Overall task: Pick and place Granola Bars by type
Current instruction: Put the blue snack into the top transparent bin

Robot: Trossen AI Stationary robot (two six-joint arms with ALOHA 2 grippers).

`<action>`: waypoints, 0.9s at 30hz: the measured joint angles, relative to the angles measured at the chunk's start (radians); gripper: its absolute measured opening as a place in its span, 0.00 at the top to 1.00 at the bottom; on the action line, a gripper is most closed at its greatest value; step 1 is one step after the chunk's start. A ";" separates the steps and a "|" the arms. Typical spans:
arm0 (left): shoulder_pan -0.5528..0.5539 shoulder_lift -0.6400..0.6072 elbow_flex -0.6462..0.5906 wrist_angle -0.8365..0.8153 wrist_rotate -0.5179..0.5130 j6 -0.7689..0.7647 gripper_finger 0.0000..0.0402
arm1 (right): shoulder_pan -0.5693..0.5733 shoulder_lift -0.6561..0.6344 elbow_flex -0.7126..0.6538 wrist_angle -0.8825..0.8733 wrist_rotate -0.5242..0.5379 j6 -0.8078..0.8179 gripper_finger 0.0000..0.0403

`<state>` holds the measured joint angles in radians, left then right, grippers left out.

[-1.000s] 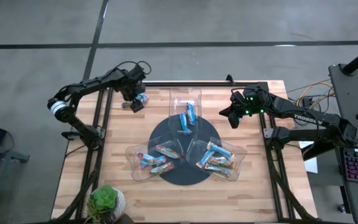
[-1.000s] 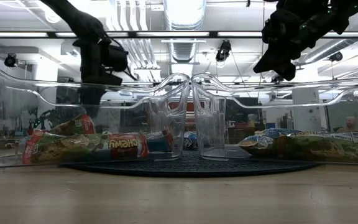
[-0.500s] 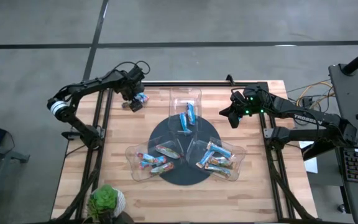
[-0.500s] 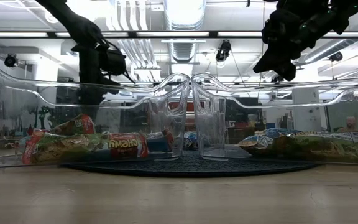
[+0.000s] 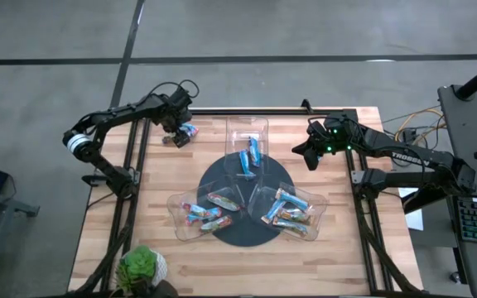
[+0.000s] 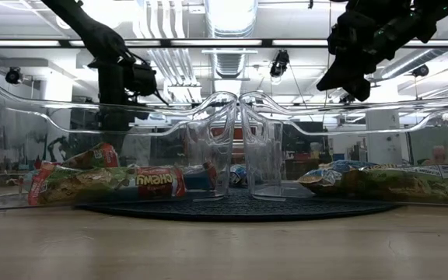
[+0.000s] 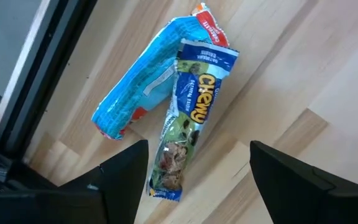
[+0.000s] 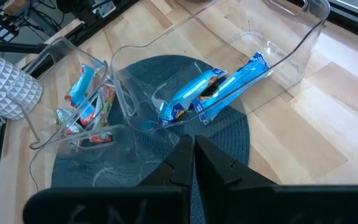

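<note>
Two Granola Bars lie flat on the wood at the table's far left corner, a blue one point(image 7: 143, 78) and a dark-blue-and-green one point(image 7: 191, 118), with their far ends touching. My left gripper point(image 7: 197, 180) hangs open just above them, pointing down. Its fingers stand on either side of the green bar's near end and touch nothing. More bars lie in three clear trays: blue ones point(image 5: 251, 153) in the far tray, mixed ones in the near left tray point(image 5: 204, 213) and the near right tray point(image 5: 288, 211). My right gripper point(image 5: 306, 155) hovers shut at the far right.
The three clear trays point(image 5: 247, 126) stand on a dark round mat point(image 5: 243, 232) at the table's middle. A potted plant point(image 5: 142, 269) sits at the near left corner. Black frame rails point(image 5: 135, 157) run along the table's left and right edges. Bare wood lies around the mat.
My left gripper has come down a little over the two bars at the far left corner and tipped steeper, its jaws still open. The bars have not moved.
</note>
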<state>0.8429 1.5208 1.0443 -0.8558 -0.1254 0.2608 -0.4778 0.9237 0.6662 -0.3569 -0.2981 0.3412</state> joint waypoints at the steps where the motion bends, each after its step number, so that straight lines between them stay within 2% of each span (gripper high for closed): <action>1: 0.000 0.000 0.000 0.000 0.004 -0.001 0.35 | 0.000 0.000 0.000 0.000 0.000 0.000 0.98; 9: -0.015 0.000 0.019 -0.057 -0.017 -0.115 0.35 | 0.000 0.000 0.000 0.001 0.000 0.007 0.98; 14: -0.020 0.001 0.010 -0.138 -0.050 -0.130 0.35 | 0.000 0.000 0.000 0.001 0.000 0.007 0.98; 19: -0.020 0.001 -0.011 -0.099 -0.058 -0.166 0.35 | 0.000 0.000 0.000 0.002 0.000 0.003 0.98; 27: -0.019 0.002 -0.039 -0.077 -0.064 -0.130 0.35 | 0.000 0.000 0.000 0.004 0.000 0.007 0.98</action>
<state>0.8234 1.5223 1.0050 -0.9326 -0.1898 0.1307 -0.4778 0.9237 0.6662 -0.3527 -0.2981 0.3481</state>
